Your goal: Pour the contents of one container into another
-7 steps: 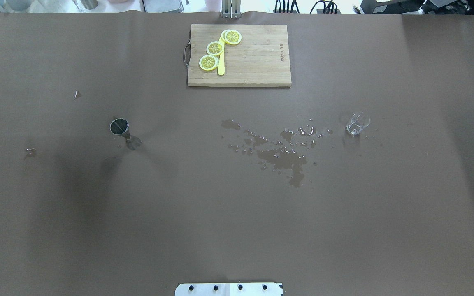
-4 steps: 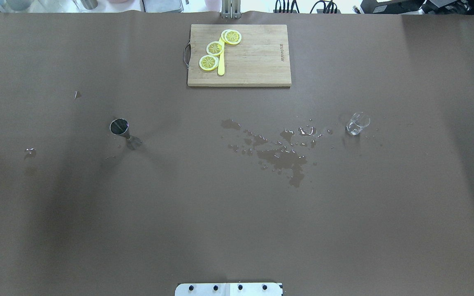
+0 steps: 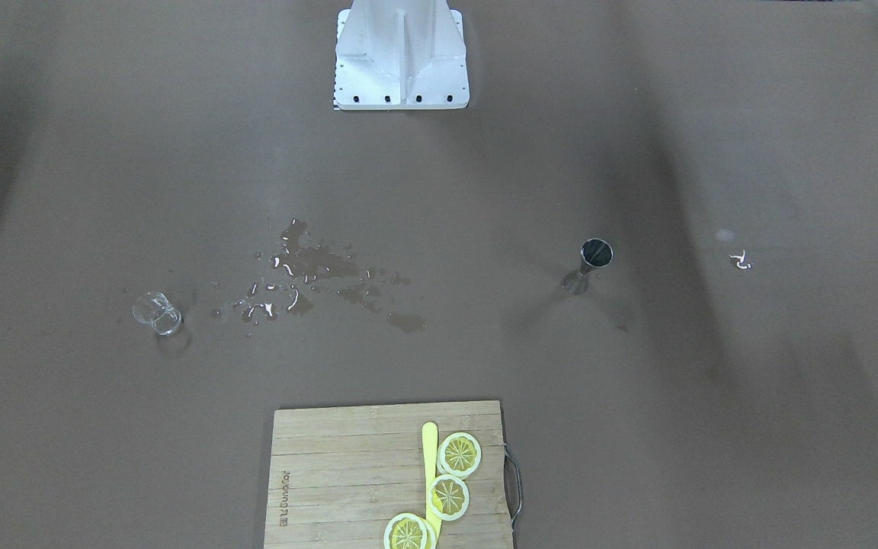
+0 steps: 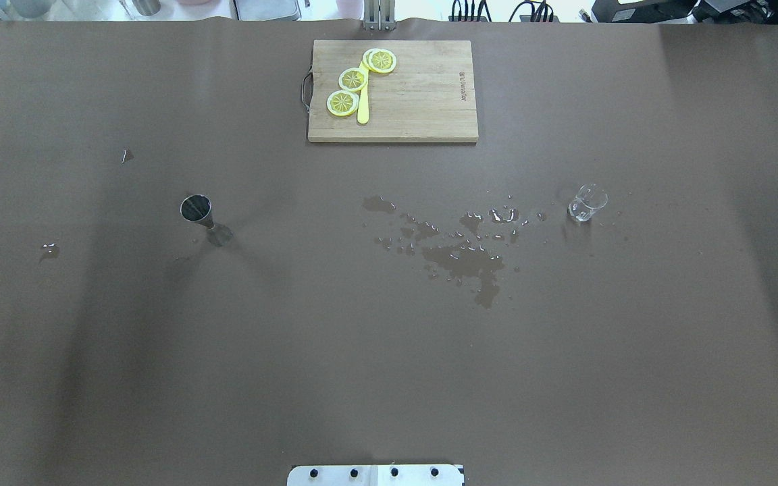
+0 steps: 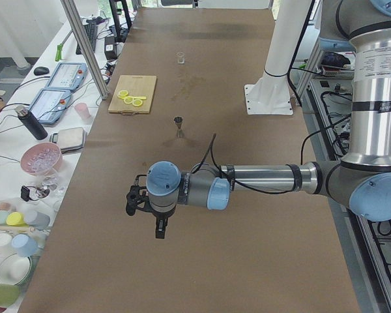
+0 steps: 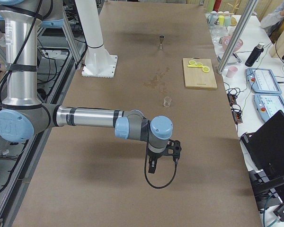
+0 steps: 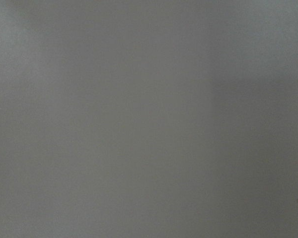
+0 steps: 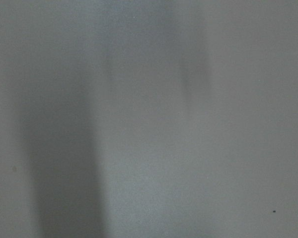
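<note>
Clock: read on the overhead view, with 12 o'clock on the far side from the robot.
Jigger: a steel double-cone measure standing upright at 9 o'clock of the counter's middle. Nothing is touching it, and I cannot tell whether its upper cup holds liquid.
Glass beaker: small and clear, upright at 3 o'clock, well apart from the jigger. Its fill level is too faint to read.
Left pincer: hangs over bare counter out past the jigger's 9 o'clock side. It shows only in the left side view, so I cannot tell whether it is released or clenched. Its wrist camera shows nothing but paper.
Right pincer: hangs over bare counter beyond the beaker's 3 o'clock side. Whether it is released or clenched cannot be told either.
Risk, tipping: the jigger looks narrow-waisted and top-heavy, so a finger that lands off-centre would likely knock it over.
Risk, slipping: the beaker is smooth glass and sits next to wet paper. A light squeeze could let it slide or rotate mid-tilt.
Risk, missing: both mouths are small, so a fast or high pour would probably add to the spill.
Puddle: water with scattered drops at 8 to 9 o'clock of the beaker, lying on the straight path between the two vessels.
Droplets: a small wet mark at 9 o'clock of the jigger.
Cutting board: wooden, at 12 o'clock, carrying lemon slices and a yellow utensil. It is well clear of both vessels.
In the way: nothing solid stands between either pincer and its nearer vessel.
</note>
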Action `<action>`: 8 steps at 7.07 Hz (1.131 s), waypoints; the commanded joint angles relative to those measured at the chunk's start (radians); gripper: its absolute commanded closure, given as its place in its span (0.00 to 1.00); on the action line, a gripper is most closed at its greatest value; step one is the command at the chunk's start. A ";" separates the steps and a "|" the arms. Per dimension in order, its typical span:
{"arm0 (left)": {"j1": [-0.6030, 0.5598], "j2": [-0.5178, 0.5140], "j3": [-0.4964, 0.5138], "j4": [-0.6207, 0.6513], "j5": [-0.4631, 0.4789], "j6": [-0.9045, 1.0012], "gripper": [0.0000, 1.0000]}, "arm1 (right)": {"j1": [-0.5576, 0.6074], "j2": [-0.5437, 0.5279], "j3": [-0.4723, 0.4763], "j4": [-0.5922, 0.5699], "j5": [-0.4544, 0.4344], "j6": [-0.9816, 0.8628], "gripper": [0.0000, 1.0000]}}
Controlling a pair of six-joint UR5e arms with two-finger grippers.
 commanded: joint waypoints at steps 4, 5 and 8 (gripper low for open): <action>0.006 0.018 -0.029 0.004 0.061 0.003 0.01 | 0.000 0.000 0.000 0.000 0.000 0.000 0.00; 0.007 0.018 -0.027 0.005 0.061 0.001 0.01 | 0.000 -0.001 0.000 0.000 0.000 0.000 0.00; 0.006 0.029 -0.027 0.005 0.057 0.001 0.01 | 0.000 -0.001 0.000 0.000 0.000 0.000 0.00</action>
